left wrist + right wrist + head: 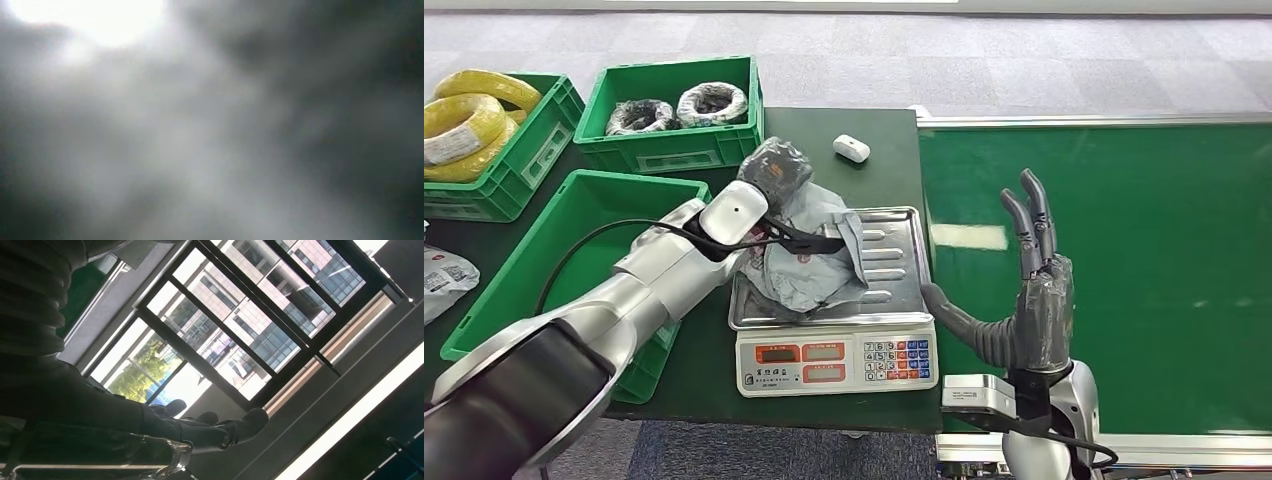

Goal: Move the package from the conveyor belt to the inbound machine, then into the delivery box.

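Observation:
A crumpled grey plastic package (809,262) hangs over the steel tray of the weighing scale (902,262), the inbound machine on the dark table. My left hand (774,168) reaches over the package's far end and grips its bunched top. In the left wrist view the package (200,140) is a grey blur pressed close to the camera. My right hand (1034,290) stands upright and open, holding nothing, over the near left part of the green conveyor belt (1144,250). Its fingers (220,432) show dark against windows in the right wrist view.
An empty green bin (534,262) sits left of the scale, under my left arm. Behind it are a bin of yellow cable coils (484,130) and a bin of black coils (674,110). A small white device (851,148) lies on the table. Another bagged parcel (439,275) is at the far left.

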